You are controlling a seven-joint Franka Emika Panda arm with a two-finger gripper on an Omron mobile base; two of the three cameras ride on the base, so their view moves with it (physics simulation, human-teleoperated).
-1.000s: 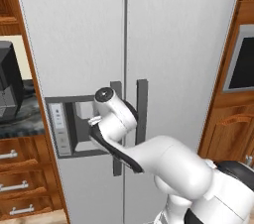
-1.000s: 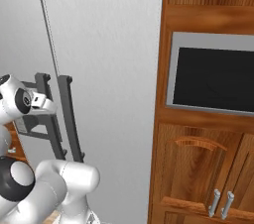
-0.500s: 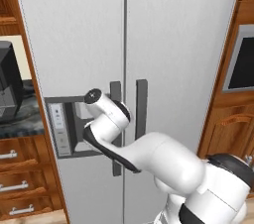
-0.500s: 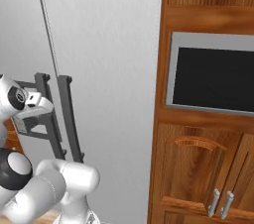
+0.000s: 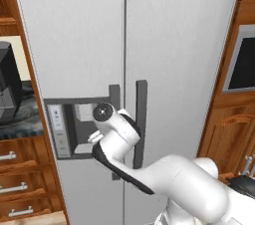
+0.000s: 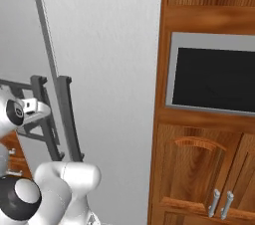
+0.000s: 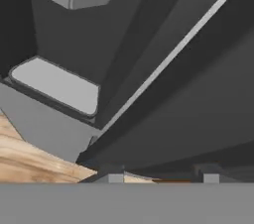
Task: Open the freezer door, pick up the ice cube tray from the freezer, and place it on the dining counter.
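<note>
Pulling at slightly open tall light-grey freezer door (image 5: 74, 45) w/ dark dispenser panel, white arm's gripper (image 7: 161, 177) at its dark vertical bar handle (image 5: 115, 100), fingertips barely visible, grip can't tell, handle mostly hidden behind wrist.

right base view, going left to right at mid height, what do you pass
freezer door handle → plain fridge door handle → plain grey fridge door → wooden cabinet frame → built-in oven
</note>
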